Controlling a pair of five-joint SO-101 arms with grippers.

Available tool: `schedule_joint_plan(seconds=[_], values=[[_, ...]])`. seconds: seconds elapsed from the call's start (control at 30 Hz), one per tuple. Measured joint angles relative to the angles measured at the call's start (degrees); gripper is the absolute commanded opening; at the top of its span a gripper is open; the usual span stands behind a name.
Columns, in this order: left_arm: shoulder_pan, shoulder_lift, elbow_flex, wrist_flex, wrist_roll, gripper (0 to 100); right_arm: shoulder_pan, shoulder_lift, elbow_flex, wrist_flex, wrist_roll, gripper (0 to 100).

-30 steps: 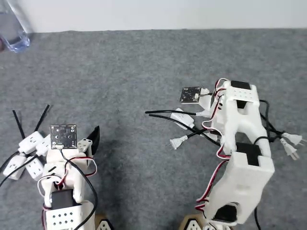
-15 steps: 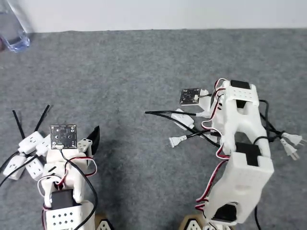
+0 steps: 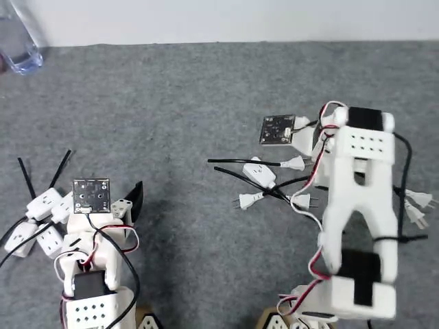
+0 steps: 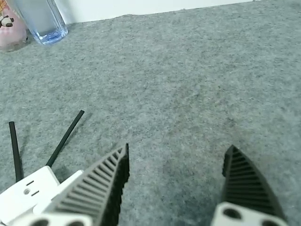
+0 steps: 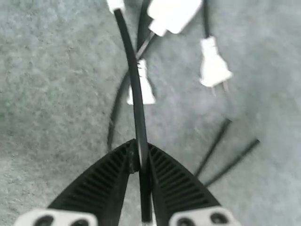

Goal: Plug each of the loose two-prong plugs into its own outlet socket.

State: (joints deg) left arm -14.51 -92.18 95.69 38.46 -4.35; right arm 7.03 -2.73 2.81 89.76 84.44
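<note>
Over the grey table [image 3: 171,89], we hold one black cord [image 5: 133,84].
Our right claw [image 5: 139,160] is clamped on it above the loose plugs [image 5: 214,68]; our left claw [image 4: 176,160] gapes beside the outlet sockets [image 4: 28,190].

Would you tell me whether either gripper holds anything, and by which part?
The right gripper pinches a black cord partway along its length, not at a plug. The left gripper is open, holding nothing.

Cord [image 5: 135,94] runs on through right pincer [image 5: 141,146]; top white piece [image 5: 173,14], perhaps plug, cropped.
</note>
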Motion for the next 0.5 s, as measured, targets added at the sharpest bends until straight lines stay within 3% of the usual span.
schedule_joint_plan(seconds=[0.37, 0.5], values=[[0.0, 0.0, 0.0, 0.0, 0.0, 30, 8.7, -4.4, 1.4, 0.3, 0.2, 1.3], [0.0, 0.0, 0.0, 0.0, 0.0, 30, 6.4, -4.8, 9.8, 0.1, 0.2, 11.0]])
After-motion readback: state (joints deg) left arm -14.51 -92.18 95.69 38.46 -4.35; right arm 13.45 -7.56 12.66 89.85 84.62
